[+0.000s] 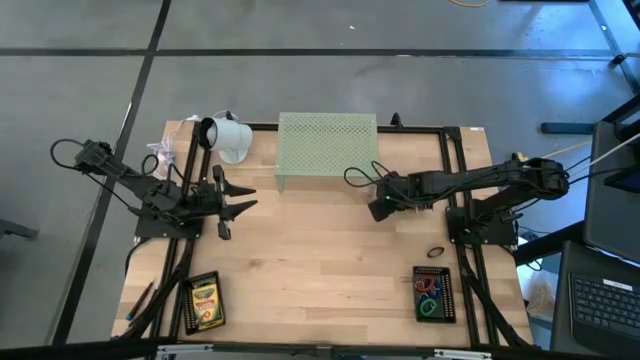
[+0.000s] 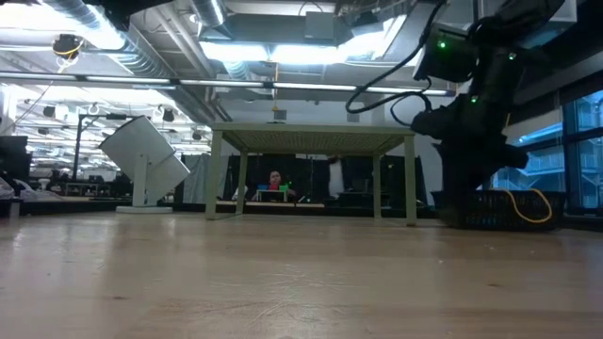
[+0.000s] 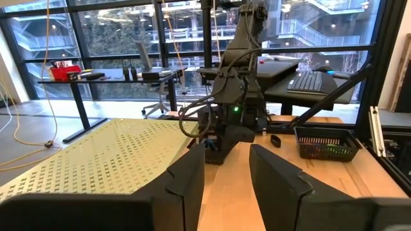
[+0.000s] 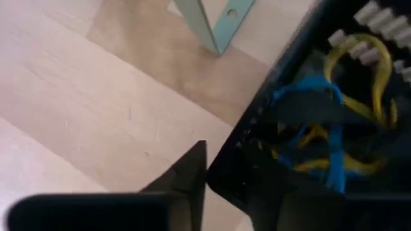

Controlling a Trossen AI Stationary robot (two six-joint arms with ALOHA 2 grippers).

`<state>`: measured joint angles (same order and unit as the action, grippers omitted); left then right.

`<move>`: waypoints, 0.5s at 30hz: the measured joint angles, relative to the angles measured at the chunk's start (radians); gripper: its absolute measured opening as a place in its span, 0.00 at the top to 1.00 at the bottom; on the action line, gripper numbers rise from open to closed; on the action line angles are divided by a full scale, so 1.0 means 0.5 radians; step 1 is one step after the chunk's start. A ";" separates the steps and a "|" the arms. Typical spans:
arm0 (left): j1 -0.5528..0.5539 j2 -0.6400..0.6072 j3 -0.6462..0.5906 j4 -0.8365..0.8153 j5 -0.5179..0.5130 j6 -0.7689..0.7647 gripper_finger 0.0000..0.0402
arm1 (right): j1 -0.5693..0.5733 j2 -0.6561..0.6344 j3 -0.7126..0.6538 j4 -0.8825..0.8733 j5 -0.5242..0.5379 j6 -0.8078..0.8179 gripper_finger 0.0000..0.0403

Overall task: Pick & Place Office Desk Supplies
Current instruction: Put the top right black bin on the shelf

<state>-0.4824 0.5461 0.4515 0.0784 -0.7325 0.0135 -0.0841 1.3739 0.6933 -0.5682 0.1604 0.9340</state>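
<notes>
Tabletop, viewed from above: bare wood lies open between the arms and down to the near edge. Left gripper hovers mid-left, fingers moderately parted and empty. Right gripper sits just beside the green perforated stand; its spread cannot be told. Near right corner: black basket holding red, green and blue rubber bands, with a black loop lying just outside it. Near left corner: crayon box.

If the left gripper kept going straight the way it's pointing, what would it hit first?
Probably the right gripper, straight ahead across bare table. The left gripper, jaws apart, points at it, with the green perforated stand just off to one side. Depth is hard to judge, so it might clip the stand's edge first.
</notes>
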 joint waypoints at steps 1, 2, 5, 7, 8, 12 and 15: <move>0.000 0.000 0.000 0.000 0.000 0.000 0.71 | 0.000 -0.001 0.000 -0.003 -0.014 -0.001 0.80; 0.000 0.000 0.000 0.000 0.000 0.001 0.71 | 0.001 -0.001 0.001 -0.003 -0.025 -0.004 0.83; 0.000 0.000 0.000 0.000 0.000 0.000 0.71 | 0.001 -0.004 0.005 -0.031 -0.061 -0.005 0.90; 0.000 0.000 0.000 -0.001 0.001 0.000 0.71 | 0.002 -0.005 0.003 -0.067 -0.098 -0.007 0.93; 0.000 0.000 0.000 -0.001 0.001 0.000 0.71 | 0.002 -0.005 0.004 -0.066 -0.103 -0.008 0.93; 0.000 0.000 0.000 -0.002 0.001 0.000 0.71 | 0.005 -0.005 0.005 -0.124 -0.163 -0.007 0.92; 0.000 0.000 0.000 -0.013 0.001 0.000 0.71 | 0.005 -0.005 0.005 -0.184 -0.236 -0.006 0.93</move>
<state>-0.4824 0.5461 0.4515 0.0717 -0.7319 0.0135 -0.0814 1.3715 0.6956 -0.6601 0.0426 0.9308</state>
